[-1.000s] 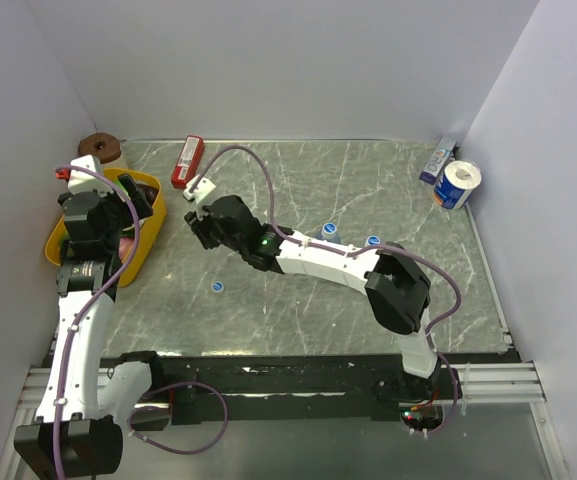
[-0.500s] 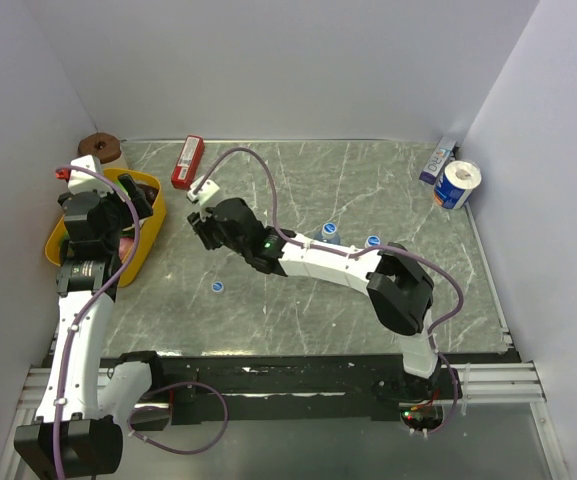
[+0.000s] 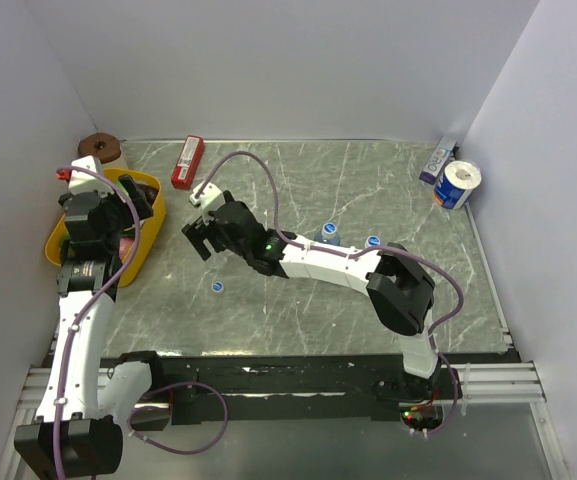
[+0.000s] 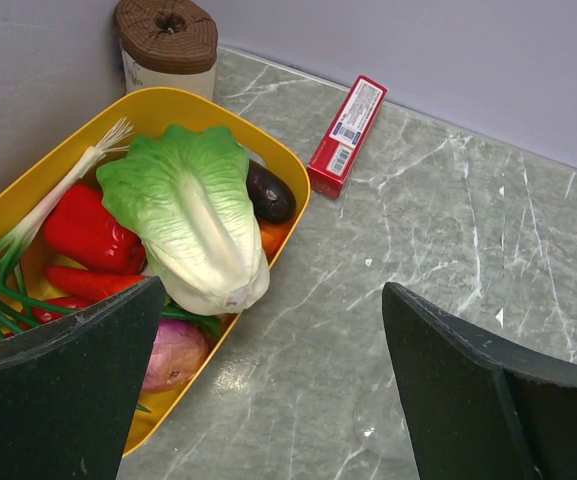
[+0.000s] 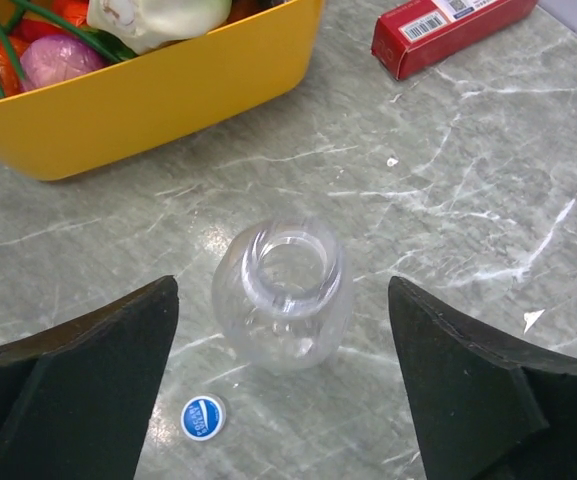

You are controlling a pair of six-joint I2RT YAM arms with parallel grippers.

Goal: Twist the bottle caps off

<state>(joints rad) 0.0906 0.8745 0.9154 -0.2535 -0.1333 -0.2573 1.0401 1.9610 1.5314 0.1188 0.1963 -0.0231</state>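
R gripper [image 5: 283, 290] jaws wide, straddling uncapped bottle [image 5: 286, 335], not touching, holding nothing. Bottle upright on table near yellow basket [image 5: 148, 120]; loose cap [image 5: 203, 417] just beside its base.

L gripper [image 4: 273, 290] wide open, empty, over basket.

Risks, my est.:
- bottle looked empty, light; finger clipping neck on retreat could tip it.
- R forearm passed close by capped bottles [image 3: 328, 233], [image 3: 372, 241]; careless swing could topple them.

Counts: bottles 3 (1 open, 2 prob. capped). Caps 3 (1 loose, 2 on). Basket 1.
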